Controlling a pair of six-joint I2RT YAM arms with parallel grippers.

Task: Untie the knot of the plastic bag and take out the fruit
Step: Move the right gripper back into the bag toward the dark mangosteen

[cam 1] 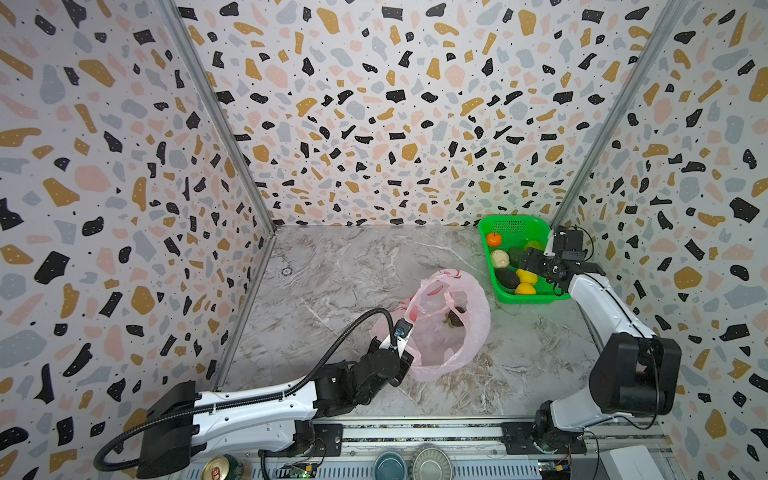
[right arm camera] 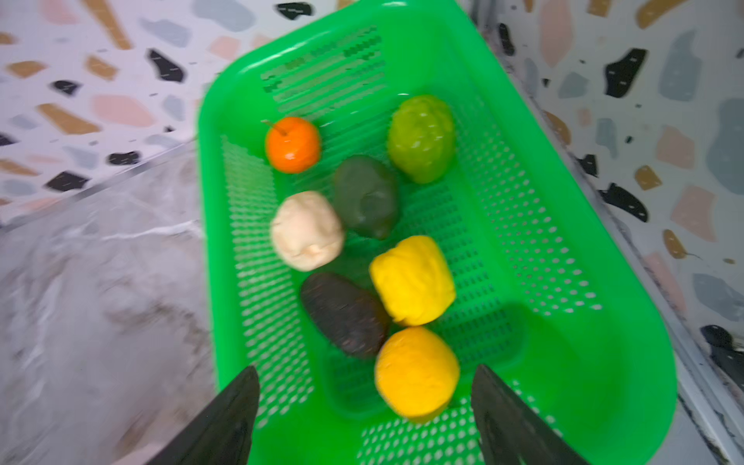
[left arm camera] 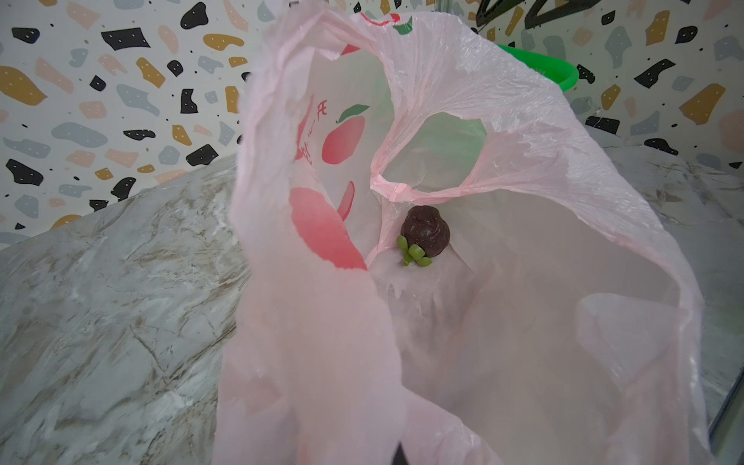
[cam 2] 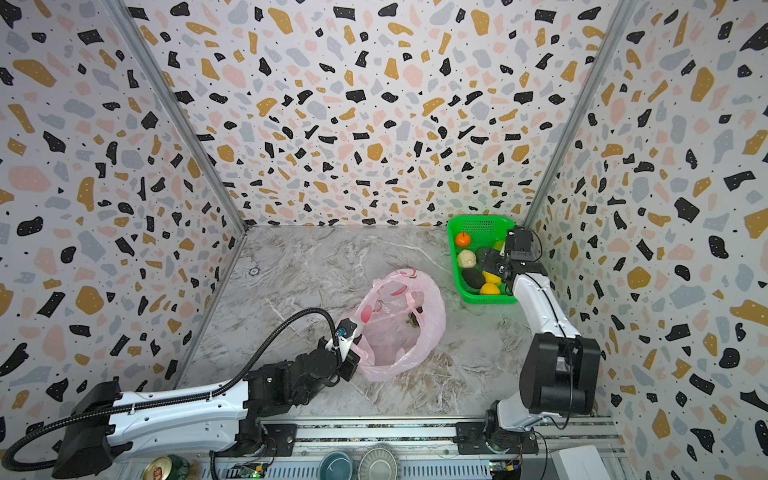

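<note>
A: My left hand is pinched fully shut on the near rim of the plastic bag, holding its mouth up and open on the counter.

B: And the other one?

A: My right hand is spread wide and empty. It hangs above the green basket in the far right corner, well apart from the bag. Seven pieces of fruit lie in that basket.

B: Is the knot undone?

A: I see no knot, and the handle loop hangs loose. One dark fruit with small green leaves sits on the bag's floor, deep inside.

B: What could go wrong from here?

A: Three things, as I judge it. The film is thin and slick, so if it slips from my pinch, the mouth collapses over the fruit. That loose loop drapes across the opening just above the fruit, so my right hand could snag it going in and drag the whole bag. And the fruit is round, so a careless pinch may roll it away or catch film along with it.
</note>
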